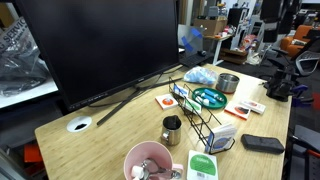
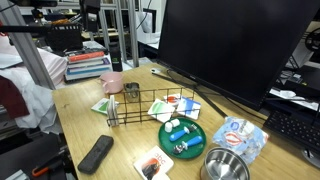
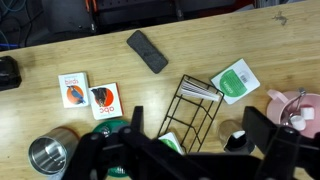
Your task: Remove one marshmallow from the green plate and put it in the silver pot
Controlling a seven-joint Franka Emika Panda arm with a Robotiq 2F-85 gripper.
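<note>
While tool (image 3: 195, 138) hangs spread, green plate (image 3: 106, 128) below

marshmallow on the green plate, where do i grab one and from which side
Come from straight above and pinch one pale marshmallow across its sides. The green plate is shallow and lies flat, so the pieces are open from the top, while the wire rack stands close beside it and would likely hinder a sideways approach. Their exact shape is too small to tell.

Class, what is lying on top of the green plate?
A few small pale pieces lie on the green plate, with something blue among them. The pale pieces look like marshmallows, and in an exterior view the wire rack hides part of the plate.
</note>
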